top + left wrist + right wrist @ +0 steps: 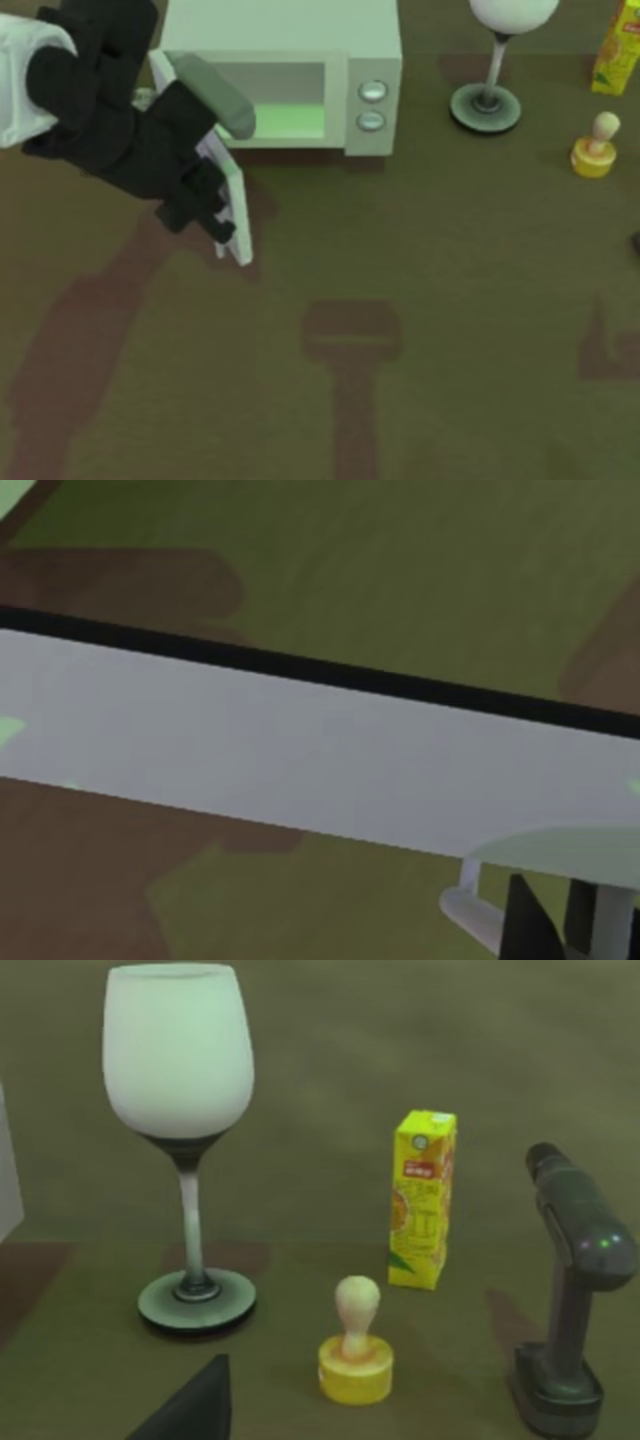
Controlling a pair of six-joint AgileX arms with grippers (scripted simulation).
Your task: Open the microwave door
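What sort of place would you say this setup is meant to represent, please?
Probably a simulated tabletop test scene rather than a real kitchen: a microwave with its door swung open, a wine glass, a juice carton and a power drill share one bare table.

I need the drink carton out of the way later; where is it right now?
The yellow juice carton stands at the top view's far right back edge, behind the yellow stamp and right of the wine glass.

We see the pale microwave (300,40) at the worktop's back left, cavity exposed. Its door (232,215) stands swung wide open, leftward.
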